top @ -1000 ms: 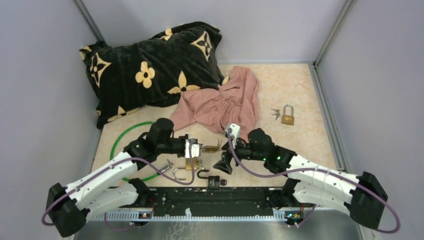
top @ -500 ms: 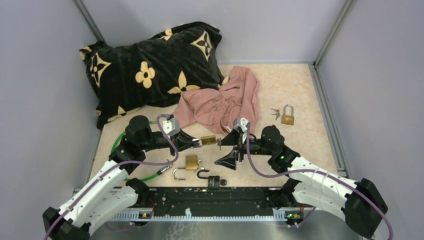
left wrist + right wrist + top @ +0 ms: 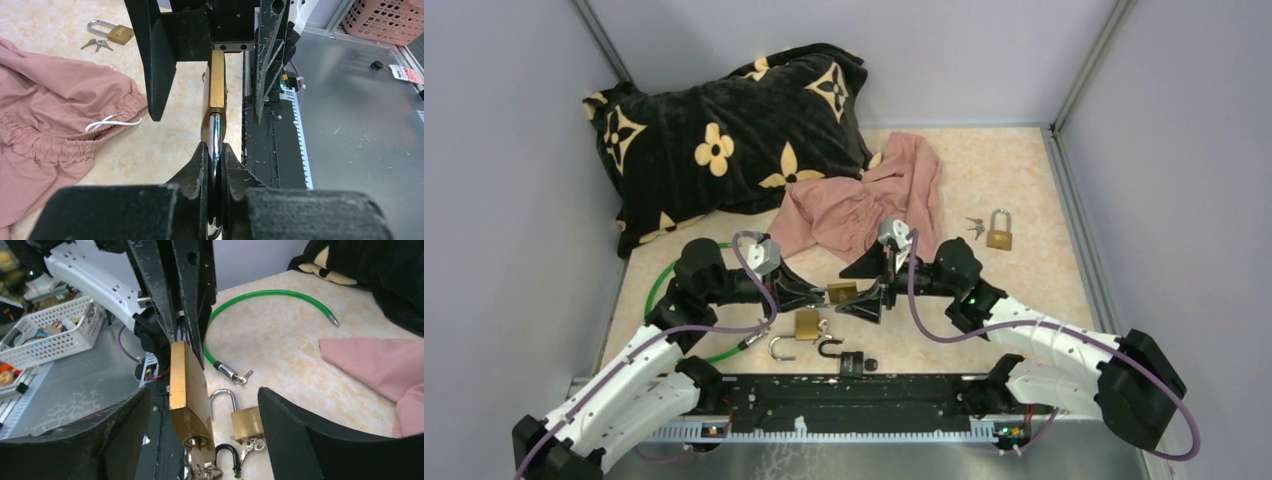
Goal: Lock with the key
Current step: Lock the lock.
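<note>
My left gripper (image 3: 816, 293) is shut on the steel shackle (image 3: 214, 134) of a brass padlock (image 3: 841, 293) and holds it level above the table. In the left wrist view my left gripper (image 3: 215, 161) pinches the shackle, with the brass body (image 3: 216, 80) beyond. A key (image 3: 196, 459) on a ring sits in the keyhole at the padlock's (image 3: 187, 385) free end. My right gripper (image 3: 852, 288) is open. Its fingers (image 3: 300, 432) straddle the padlock's key end without touching it; in the right wrist view the gripper (image 3: 205, 410) stands wide.
Below lie a second brass padlock (image 3: 807, 323) with open shackle and keys, and a black padlock (image 3: 849, 358). A green cable lock (image 3: 662, 290) lies left. Pink cloth (image 3: 864, 205), a black pillow (image 3: 724, 130) and a far padlock (image 3: 998, 232) sit behind.
My left arm lifted the padlock higher and swung it up. My right gripper moved left, and its open fingers now stand either side of the padlock's key end.
</note>
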Controlling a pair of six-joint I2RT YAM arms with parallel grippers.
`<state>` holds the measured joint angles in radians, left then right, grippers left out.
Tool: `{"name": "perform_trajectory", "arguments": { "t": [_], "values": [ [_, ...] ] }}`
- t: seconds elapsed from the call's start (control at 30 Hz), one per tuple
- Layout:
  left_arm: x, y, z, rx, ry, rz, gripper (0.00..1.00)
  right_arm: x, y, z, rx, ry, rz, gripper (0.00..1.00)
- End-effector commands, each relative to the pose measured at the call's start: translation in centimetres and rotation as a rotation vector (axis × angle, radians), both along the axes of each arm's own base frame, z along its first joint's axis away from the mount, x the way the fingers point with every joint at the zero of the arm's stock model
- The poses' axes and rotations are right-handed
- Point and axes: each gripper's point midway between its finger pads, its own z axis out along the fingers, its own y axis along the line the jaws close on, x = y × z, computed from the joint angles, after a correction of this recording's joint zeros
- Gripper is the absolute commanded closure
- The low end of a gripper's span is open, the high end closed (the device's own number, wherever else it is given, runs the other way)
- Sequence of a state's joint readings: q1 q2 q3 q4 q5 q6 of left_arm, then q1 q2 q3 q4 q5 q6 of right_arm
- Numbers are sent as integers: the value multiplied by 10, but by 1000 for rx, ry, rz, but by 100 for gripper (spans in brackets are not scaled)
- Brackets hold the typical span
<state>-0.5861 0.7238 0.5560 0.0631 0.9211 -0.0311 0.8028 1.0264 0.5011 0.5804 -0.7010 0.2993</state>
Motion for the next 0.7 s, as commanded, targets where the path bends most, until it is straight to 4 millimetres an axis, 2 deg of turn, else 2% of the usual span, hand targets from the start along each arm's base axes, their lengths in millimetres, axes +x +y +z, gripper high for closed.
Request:
{"name": "perform_trajectory", "arguments": {
  "t": [0.0, 0.03, 0.13, 0.27, 0.37, 0.5, 0.53, 0.57, 0.67],
  "values": [
    [-4, -1, 34, -99, -121, -32, 100, -6, 13, 31, 56, -83, 54, 27],
    [-5, -1, 34, -100, -118, -36, 100, -8, 15, 30, 54, -77, 62, 32],
    [-5, -1, 34, -102, -119, -38, 100, -9, 16, 31, 63, -59, 66, 56],
    [-5, -1, 35, -110, -117, -37, 100, -9, 18, 31, 69, -37, 71, 99],
    [-7, -1, 35, -118, -106, -41, 100, -9, 18, 33, 83, -19, 64, 100],
    [-7, 0, 32, -119, -74, -29, 99, -3, 16, 47, 132, -2, 19, 100],
    [-6, 1, 31, -120, -58, -16, 88, -2, 14, 52, 146, 1, 14, 100],
    [-4, 2, 31, -123, -44, -2, 82, -1, 12, 58, 164, 4, 10, 100],
    [0, 9, 32, -143, 8, 47, 78, 2, 2, 74, 226, 3, -7, 100]
  ]
}}
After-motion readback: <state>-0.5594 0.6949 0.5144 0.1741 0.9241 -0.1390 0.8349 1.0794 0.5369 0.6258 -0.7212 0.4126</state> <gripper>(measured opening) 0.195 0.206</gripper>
